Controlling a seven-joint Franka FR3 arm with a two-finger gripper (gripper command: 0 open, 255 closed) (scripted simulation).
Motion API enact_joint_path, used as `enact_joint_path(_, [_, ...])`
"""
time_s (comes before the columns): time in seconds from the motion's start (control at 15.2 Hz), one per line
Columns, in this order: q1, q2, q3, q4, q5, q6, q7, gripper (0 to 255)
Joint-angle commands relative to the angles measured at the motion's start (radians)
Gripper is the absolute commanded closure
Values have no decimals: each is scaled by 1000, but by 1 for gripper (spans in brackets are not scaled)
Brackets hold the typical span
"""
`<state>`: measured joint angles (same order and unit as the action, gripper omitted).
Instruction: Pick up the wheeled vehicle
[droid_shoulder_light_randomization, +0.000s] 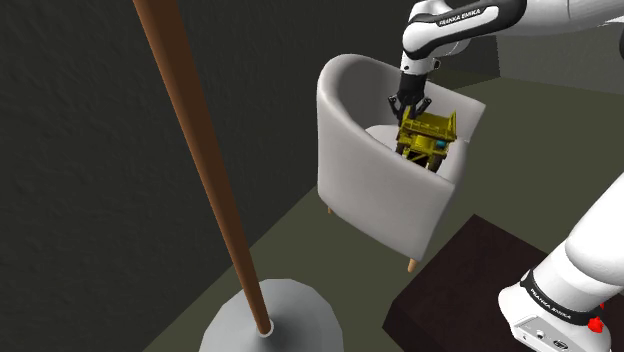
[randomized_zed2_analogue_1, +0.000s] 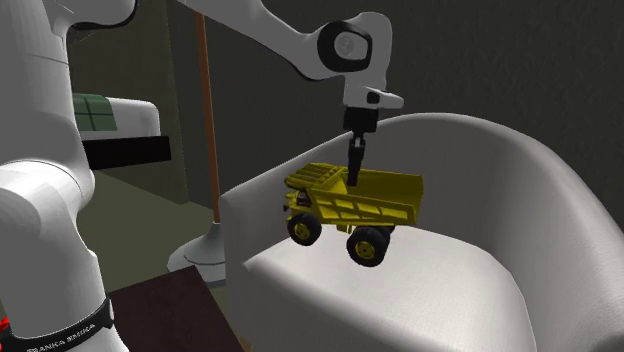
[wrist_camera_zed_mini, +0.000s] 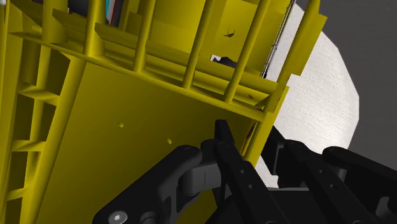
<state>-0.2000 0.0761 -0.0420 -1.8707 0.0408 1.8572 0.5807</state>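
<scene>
Holding yellow dump truck by its bed wall with jaws clamped on it, tilted above white armchair seat.

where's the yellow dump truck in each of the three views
Shoulder view: the yellow dump truck is right of centre near the top, inside the white armchair.
Second exterior view: the truck is mid-picture, tilted, just above the seat.
Wrist view: the truck is right against the fingers, which clasp its bed wall.
Shared landmark: the armchair around the truck.
</scene>
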Motion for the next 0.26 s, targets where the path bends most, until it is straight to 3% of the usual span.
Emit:
enact_joint_path(0.0, [1,-8,1,23,-1,-27,4,255])
enact_joint_path(0.2, [1,-10,1,35,-1,-42,4,255])
